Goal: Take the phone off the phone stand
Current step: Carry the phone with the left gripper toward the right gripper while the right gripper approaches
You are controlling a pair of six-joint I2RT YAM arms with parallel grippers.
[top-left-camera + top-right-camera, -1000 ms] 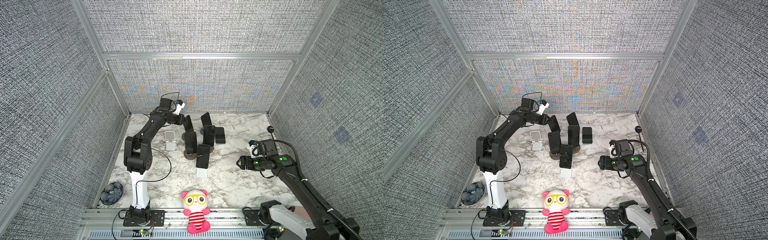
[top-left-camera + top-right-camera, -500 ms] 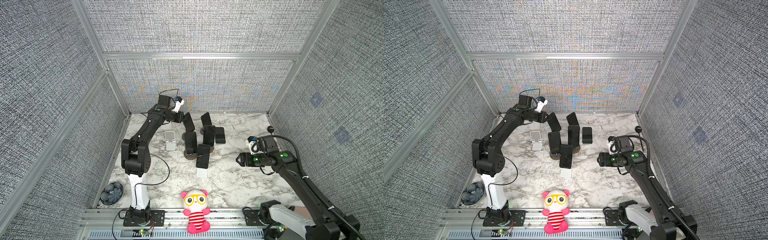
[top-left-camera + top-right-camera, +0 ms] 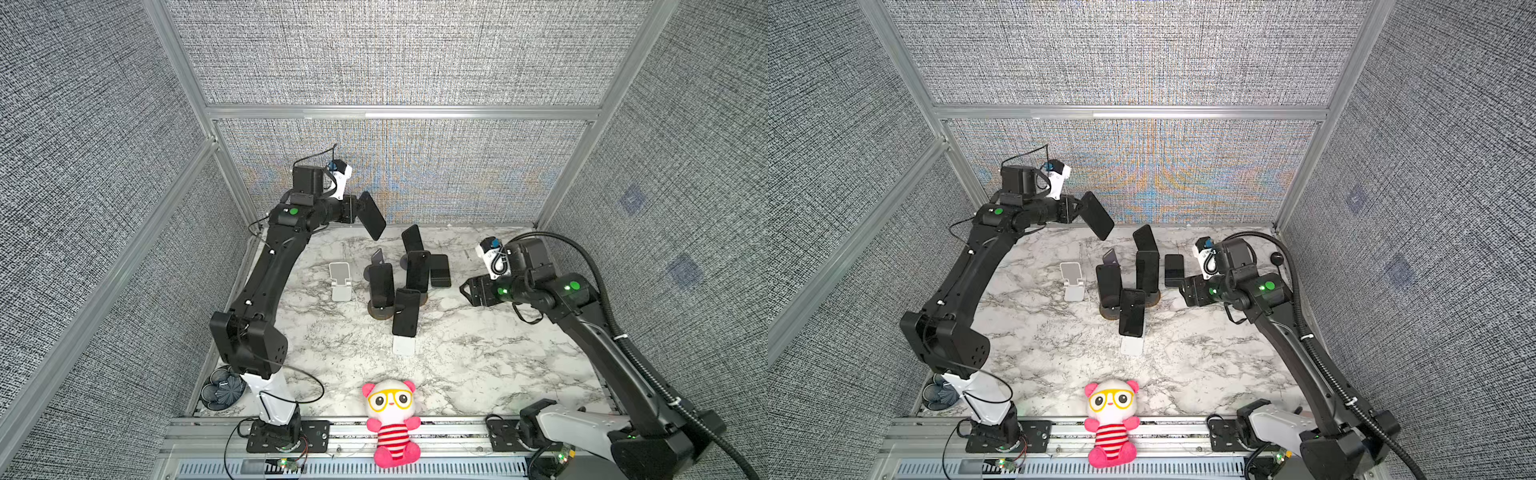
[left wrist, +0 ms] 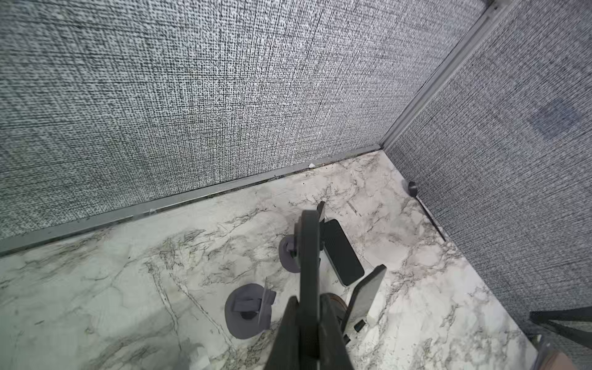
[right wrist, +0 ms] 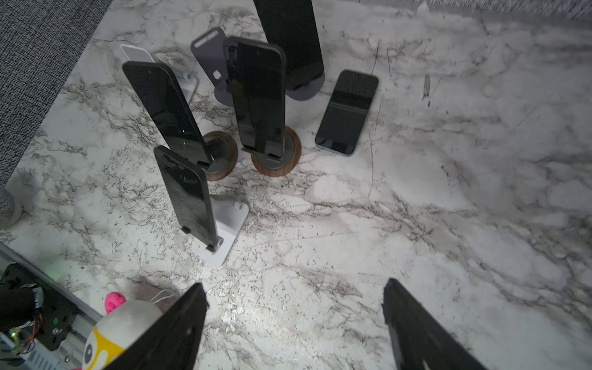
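Looking across both top views, I see the left gripper (image 3: 352, 210) raised near the back wall, its jaws clamped tight on one end of a black phone (image 3: 372, 216). The phone hangs tilted in the air, well clear of the marble table (image 3: 478, 357). From the left wrist camera it shows edge-on between the fingers (image 4: 288, 333). I think they press on its flat faces, though the frame edge cuts most of them off. Below it sits a grey round-based phone stand (image 4: 248, 309), apart from the phone. The right gripper (image 5: 293, 288) hovers over bare marble to the right of the cluster, its jaws spread wide with nothing between them. Ahead of it, four more phones lean upright in stands, and a fifth phone (image 5: 347, 112) lies flat on the table beside them. A pink plush toy (image 3: 390, 419) sits at the front rail.
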